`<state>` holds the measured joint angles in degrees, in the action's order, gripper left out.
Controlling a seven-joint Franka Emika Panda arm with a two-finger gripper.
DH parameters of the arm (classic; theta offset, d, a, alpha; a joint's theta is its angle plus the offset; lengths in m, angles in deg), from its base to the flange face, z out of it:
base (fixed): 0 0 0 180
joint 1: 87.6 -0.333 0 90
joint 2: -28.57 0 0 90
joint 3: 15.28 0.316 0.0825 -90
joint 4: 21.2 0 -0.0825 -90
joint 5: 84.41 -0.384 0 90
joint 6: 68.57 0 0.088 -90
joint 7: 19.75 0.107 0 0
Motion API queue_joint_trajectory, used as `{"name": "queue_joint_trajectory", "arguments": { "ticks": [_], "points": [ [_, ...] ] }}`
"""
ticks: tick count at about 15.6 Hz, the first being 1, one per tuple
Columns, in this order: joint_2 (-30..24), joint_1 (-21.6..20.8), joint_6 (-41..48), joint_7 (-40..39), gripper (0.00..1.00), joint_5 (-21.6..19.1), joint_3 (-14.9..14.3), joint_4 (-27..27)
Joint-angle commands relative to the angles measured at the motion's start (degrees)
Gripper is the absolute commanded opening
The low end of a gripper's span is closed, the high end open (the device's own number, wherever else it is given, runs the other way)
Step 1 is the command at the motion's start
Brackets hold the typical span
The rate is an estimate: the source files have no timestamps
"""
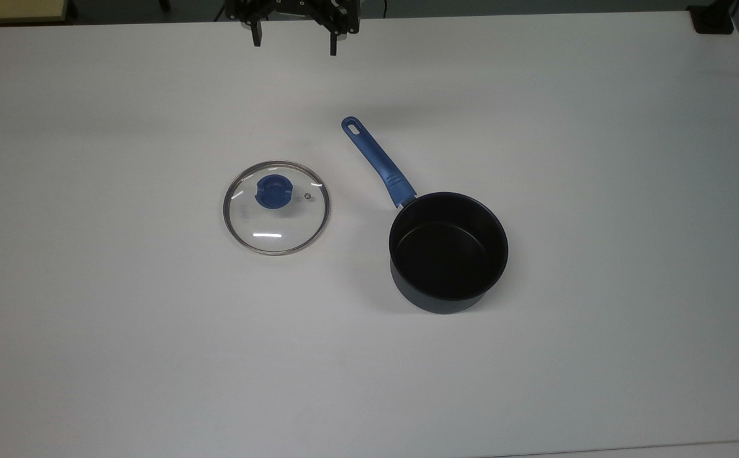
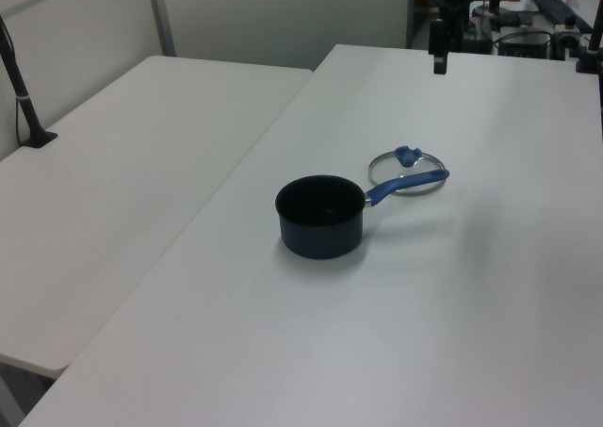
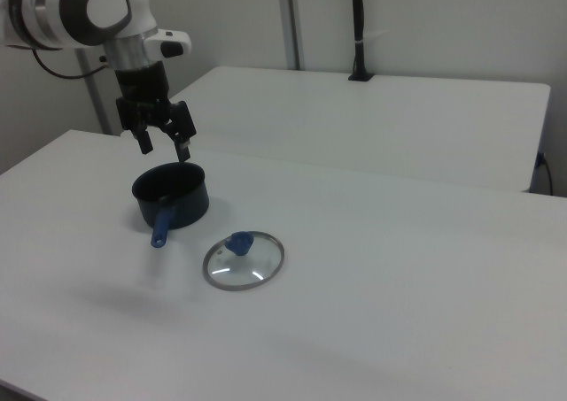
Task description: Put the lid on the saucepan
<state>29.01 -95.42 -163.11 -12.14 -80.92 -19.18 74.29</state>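
Lid (image 1: 276,208) flat on table (image 1: 89,286), near saucepan (image 1: 448,249), apart. Gripper (image 1: 294,43) well beyond saucepan handle, fingers spread wide, empty.

Arm's up high, wrist pointing straight down, gripper (image 3: 165,143) hanging in the air with fingers (image 3: 188,150) spread wide, holding nothing.

In the top view the hand (image 1: 294,37) is cut off by the upper edge, so just its two fingertips and a little of the black body show. In the left view the saucepan's handle (image 2: 405,184) crosses in front of the lid (image 2: 405,172) and hides part of its near rim. The lettering on the lid's glass is too small to read. In the right view the arm (image 3: 80,7) runs off the upper left corner.
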Motion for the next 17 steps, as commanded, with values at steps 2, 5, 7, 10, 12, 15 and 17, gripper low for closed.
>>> {"name": "queue_joint_trajectory", "arguments": {
  "ticks": [2, 5, 7, 10, 12, 15, 17],
  "points": [
    [-0.1, -0.7, -0.3, -0.9, 1.00, -0.5, -0.9, -0.4],
    [-0.2, -0.7, -0.1, -0.9, 1.00, -0.5, -0.9, -0.4],
    [-0.2, -0.7, 0.1, -0.7, 1.00, -0.5, -0.9, -0.4],
    [-0.2, -0.6, -0.1, -0.6, 1.00, -0.5, -0.9, -0.4],
    [-0.3, -0.1, -0.2, -0.7, 1.00, -0.5, -0.9, -0.4],
    [-0.4, 0.3, -0.2, -1.1, 1.00, -0.5, -0.9, -0.4],
    [-0.4, 1.1, -0.3, -1.2, 1.00, -0.5, -0.9, -0.5]
  ]
}}
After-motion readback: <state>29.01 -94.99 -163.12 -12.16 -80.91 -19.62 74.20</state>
